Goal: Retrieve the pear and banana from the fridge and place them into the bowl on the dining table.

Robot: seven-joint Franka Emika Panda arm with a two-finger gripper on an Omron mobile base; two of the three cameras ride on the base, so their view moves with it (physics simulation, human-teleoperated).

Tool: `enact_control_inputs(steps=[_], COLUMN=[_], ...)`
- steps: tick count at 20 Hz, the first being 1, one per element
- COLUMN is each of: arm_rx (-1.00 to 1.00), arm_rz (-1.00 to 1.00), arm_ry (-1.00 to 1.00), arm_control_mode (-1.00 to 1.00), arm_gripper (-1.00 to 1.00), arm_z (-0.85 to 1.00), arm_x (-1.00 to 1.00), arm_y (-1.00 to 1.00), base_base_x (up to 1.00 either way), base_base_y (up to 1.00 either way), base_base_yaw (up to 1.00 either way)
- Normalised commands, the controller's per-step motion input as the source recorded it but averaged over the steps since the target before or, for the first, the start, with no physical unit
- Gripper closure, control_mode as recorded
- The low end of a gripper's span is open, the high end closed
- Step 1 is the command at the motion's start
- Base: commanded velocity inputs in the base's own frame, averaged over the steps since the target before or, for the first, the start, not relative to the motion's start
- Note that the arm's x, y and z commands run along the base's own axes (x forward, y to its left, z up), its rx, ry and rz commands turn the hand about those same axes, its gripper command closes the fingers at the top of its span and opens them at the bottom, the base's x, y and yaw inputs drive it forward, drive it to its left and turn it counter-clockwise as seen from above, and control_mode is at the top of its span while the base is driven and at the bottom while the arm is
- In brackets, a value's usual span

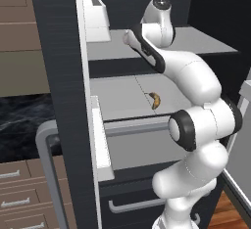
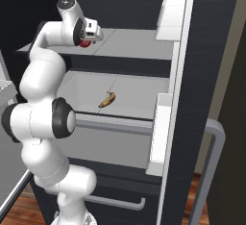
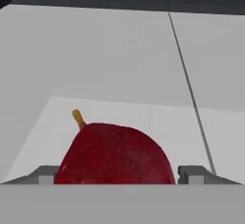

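Note:
The fridge (image 1: pixel 59 76) stands open, with pale grey shelves inside. A dark red pear (image 3: pixel 115 153) with a short tan stem lies on the upper shelf (image 2: pixel 134 43). My gripper (image 3: pixel 119 174) reaches in over that shelf, and its open jaws stand either side of the pear, close to its flanks. In the right base view the pear (image 2: pixel 84 43) shows as a red patch under the hand. The banana (image 1: pixel 155 100) (image 2: pixel 107 100), small, curved and yellow-brown, lies on the shelf below, near its front edge. The bowl is out of view.
The open fridge door (image 2: pixel 206 75) carries white bins (image 2: pixel 161 132). A grey handle (image 1: pixel 46 140) loops off the same door. Lower drawers (image 2: pixel 120 202) sit under my arm. A black veined top (image 1: pixel 19 120) over tan drawers lies left; I cannot tell if it is the dining table.

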Motion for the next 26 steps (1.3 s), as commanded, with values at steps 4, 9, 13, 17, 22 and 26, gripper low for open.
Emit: enact_control_inputs(steps=[4, 9, 13, 17, 22, 26], arm_rx=[0.00, 0.00, 0.00, 0.00, 0.00, 0.04], arm_rz=[0.00, 0.00, 0.00, 0.00, 0.00, 0.00], arm_ry=[0.11, 0.00, -0.04, -0.18, -0.21, -0.06], arm_control_mode=[-1.00, -1.00, -1.00, -1.00, -1.00, -1.00], arm_gripper=[1.00, 1.00, 1.00, 1.00, 1.00, 1.00], arm_z=[-0.39, -0.01, -0.01, -0.04, 0.00, -0.09], arm_x=[0.14, 0.03, -0.77, -1.00, -1.00, -1.00], arm_y=[0.12, 0.00, -0.02, -0.02, -0.03, -0.24], base_base_x=[0.00, 0.00, 0.00, 0.00, 0.00, 0.00], base_base_y=[0.00, 0.00, 0.00, 0.00, 0.00, 0.00], base_base_yaw=[0.00, 0.00, 0.00, 0.00, 0.00, 0.00])
